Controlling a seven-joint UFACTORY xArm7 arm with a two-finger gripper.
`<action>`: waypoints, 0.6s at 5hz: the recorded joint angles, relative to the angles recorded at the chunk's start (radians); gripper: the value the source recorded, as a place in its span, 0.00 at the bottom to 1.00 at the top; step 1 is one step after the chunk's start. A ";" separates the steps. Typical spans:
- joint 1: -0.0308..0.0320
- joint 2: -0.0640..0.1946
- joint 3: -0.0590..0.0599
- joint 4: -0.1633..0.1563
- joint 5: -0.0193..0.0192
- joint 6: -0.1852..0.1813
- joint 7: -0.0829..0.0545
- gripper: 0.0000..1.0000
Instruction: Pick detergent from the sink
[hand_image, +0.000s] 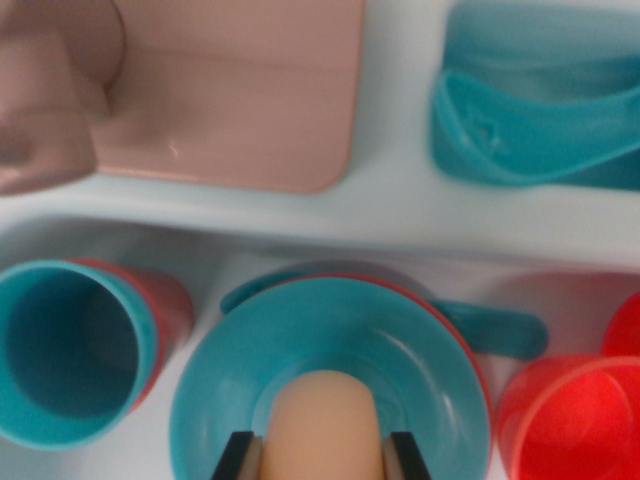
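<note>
The detergent (325, 425) is a rounded beige bottle at the bottom centre of the wrist view. My gripper (323, 458) holds it, with one dark finger pressed to each side. The bottle's lower part runs out of the frame. Bottle and gripper hang over a teal bowl (300, 345) inside the white sink (320, 215). Whether the bottle still touches the bowl cannot be told.
A teal cup (70, 350) nested in a red one lies at the wrist view's left, and a red cup (570, 420) at its right. A teal handle (495, 330) pokes out behind the bowl. Beyond the sink rim are a pink board (230, 90) and teal dishes (540, 110).
</note>
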 joint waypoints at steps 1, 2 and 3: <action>0.0003 -0.012 0.000 0.032 -0.0011 0.043 0.001 1.00; 0.0003 -0.012 0.000 0.032 -0.0011 0.043 0.001 1.00; 0.0007 -0.024 0.000 0.065 -0.0023 0.089 0.001 1.00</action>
